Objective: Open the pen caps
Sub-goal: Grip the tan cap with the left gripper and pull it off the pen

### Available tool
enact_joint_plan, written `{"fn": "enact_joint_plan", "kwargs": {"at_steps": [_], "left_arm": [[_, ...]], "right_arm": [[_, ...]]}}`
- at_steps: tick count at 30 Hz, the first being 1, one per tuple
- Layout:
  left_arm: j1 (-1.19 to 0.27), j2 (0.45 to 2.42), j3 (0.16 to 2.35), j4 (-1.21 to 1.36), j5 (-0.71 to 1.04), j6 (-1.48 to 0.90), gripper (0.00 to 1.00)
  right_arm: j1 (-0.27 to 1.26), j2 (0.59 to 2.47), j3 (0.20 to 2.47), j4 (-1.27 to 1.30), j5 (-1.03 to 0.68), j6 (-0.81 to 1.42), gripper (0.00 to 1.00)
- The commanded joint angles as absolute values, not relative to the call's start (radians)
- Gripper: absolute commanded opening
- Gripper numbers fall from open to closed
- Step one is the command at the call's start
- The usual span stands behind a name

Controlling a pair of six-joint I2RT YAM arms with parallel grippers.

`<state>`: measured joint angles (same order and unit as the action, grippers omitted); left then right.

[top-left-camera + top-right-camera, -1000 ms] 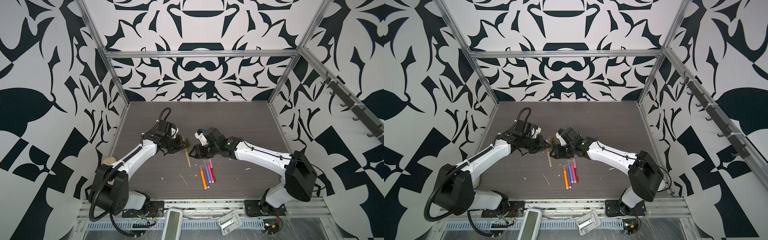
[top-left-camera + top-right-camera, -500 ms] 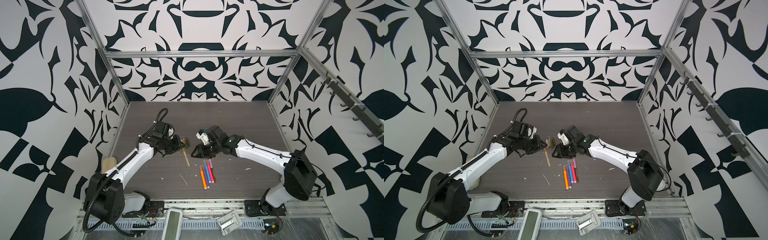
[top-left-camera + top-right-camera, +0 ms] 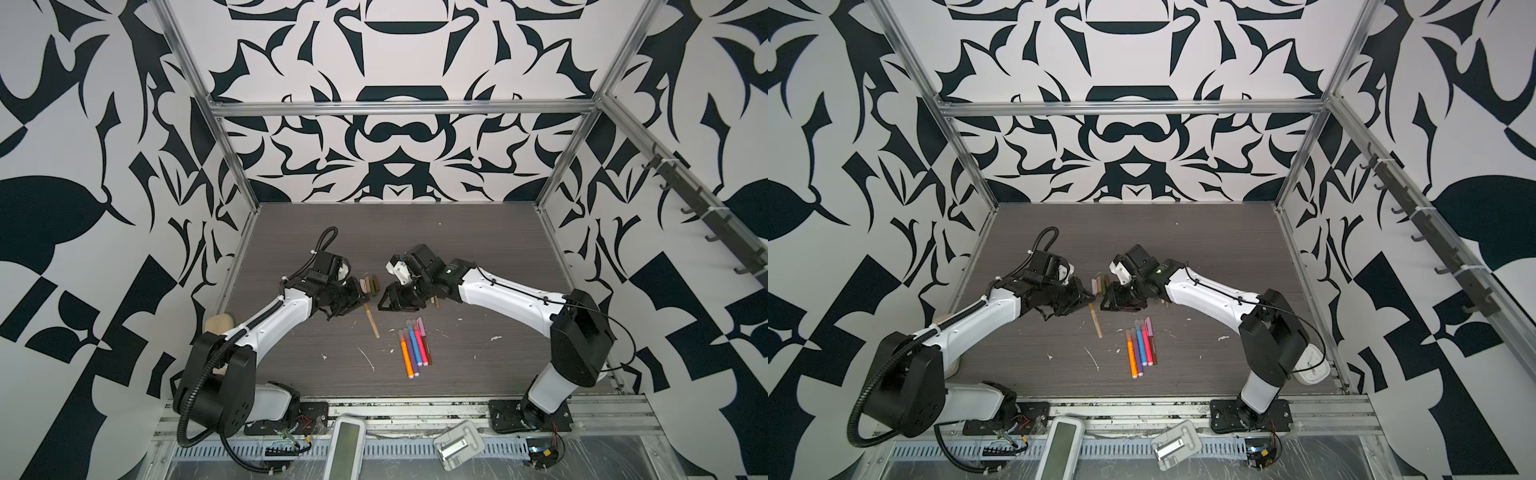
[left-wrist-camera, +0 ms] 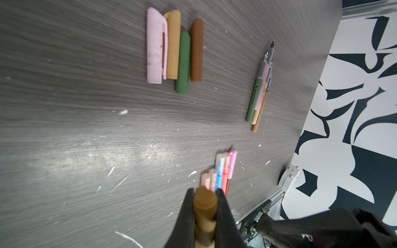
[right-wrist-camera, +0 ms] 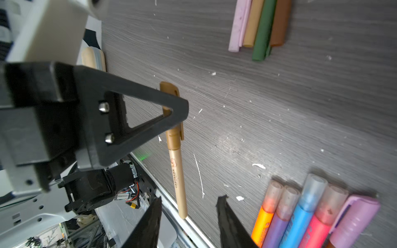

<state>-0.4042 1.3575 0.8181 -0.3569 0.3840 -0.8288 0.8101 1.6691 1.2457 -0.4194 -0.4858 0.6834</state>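
- Left gripper (image 4: 205,192): clamped tight on the golden tan plastic cap (image 4: 205,201) of a slim tan felt-tip pen (image 5: 179,171). A black finger sits on each side of the cap, and the cap is on the barrel.
- In both top views the tan pen (image 3: 372,322) sticks out from the left gripper (image 3: 362,297) toward the front edge, near mid-table. Can't tell if its free end touches the surface.
- Right gripper (image 5: 190,197): jaws partly apart with nothing between them. It is just beside the tan pen but not touching it, and in a top view it (image 3: 392,301) faces the left gripper across a small gap.
- Four loose stubby pen caps (image 4: 175,49), pink, tan, olive green and brown, lie flat in a touching row on the dark grey wood-grain table (image 3: 478,249). They sit just behind the two grippers (image 3: 370,284).
- A bundle of uncapped slim pens (image 4: 260,94), olive, pink, tan and brown with grey pointed tips showing, lies on the table. In the top views it is mostly hidden under the right arm.
- A cluster of capped markers (image 3: 413,345), orange, purple, blue, pink and brown, lies side by side nearer the front. The first four have pale translucent caps and the brown one a lilac cap (image 5: 311,214).
- White scuffs and specks are scattered over the table.
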Motion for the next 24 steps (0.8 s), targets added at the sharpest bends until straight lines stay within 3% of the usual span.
{"fn": "enact_joint_plan", "kwargs": {"at_steps": [1,18,21,24], "left_arm": [[-0.401,1.352,0.866,-0.382,0.387,-0.763,0.00],[-0.405,1.413,0.895,-0.395,0.488,-0.758,0.00],[-0.405,1.413,0.902,-0.394,0.489,-0.761,0.00],[-0.405,1.411,0.907,-0.401,0.489,-0.761,0.00]], "right_arm": [[0.825,1.652,1.220,-0.339,-0.502,0.664,0.45],[0.891,1.730,1.187,-0.253,-0.513,0.729,0.42],[0.896,1.726,1.191,-0.253,-0.503,0.729,0.32],[0.895,1.724,1.209,-0.290,-0.463,0.720,0.02]]}}
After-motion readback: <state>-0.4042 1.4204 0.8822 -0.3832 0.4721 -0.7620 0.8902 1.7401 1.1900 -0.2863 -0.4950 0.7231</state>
